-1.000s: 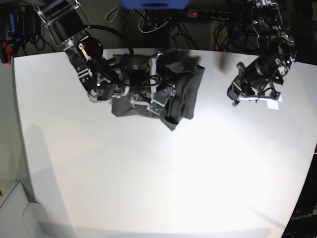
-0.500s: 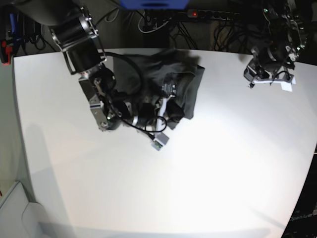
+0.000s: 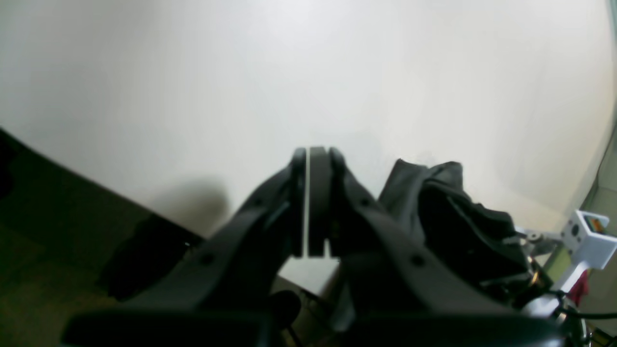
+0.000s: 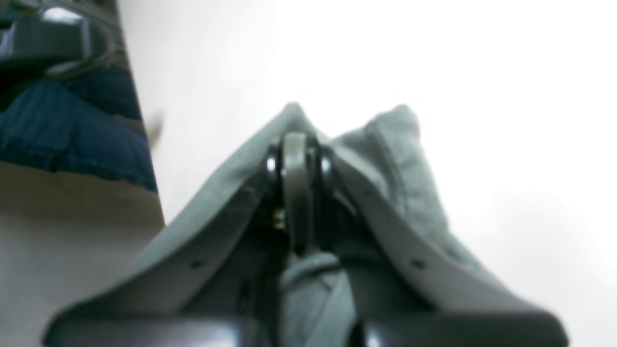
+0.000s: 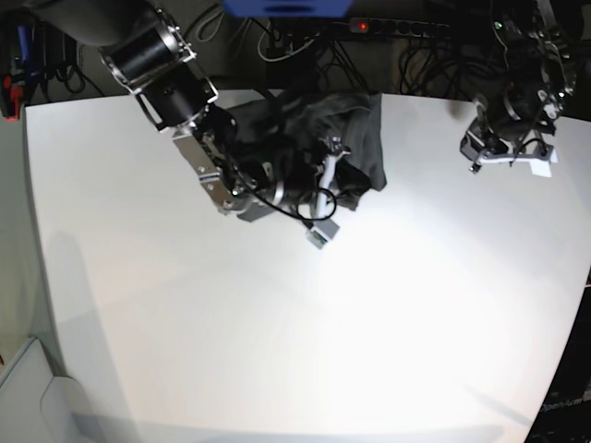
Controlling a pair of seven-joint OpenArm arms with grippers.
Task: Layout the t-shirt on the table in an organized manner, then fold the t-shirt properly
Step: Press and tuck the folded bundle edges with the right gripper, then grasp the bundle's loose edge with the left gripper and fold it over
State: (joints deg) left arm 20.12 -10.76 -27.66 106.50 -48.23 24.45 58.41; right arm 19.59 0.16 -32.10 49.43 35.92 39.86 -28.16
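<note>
The dark charcoal t-shirt (image 5: 355,138) lies bunched near the far edge of the white table (image 5: 323,323). My right gripper (image 5: 343,180) is shut on a fold of it. In the right wrist view the cloth (image 4: 400,159) lies behind and below the fingers, and the right gripper (image 4: 295,144) pinches it between the tips. My left gripper (image 5: 476,152) hovers near the table's far right corner, apart from the shirt. In the left wrist view the left gripper (image 3: 311,161) is shut with nothing in it, above bare table (image 3: 337,72). The crumpled shirt (image 3: 448,207) shows beyond it.
Behind the table's far edge run a power strip (image 5: 388,26) and tangled cables. The table's rounded edge is close under the left gripper, with dark floor (image 3: 58,217) below. Something blue (image 4: 72,120) lies beyond the table edge in the right wrist view.
The right arm has swung around with the shirt, dragging the bunch slightly right. The left arm moved toward the far right corner and has held there.
</note>
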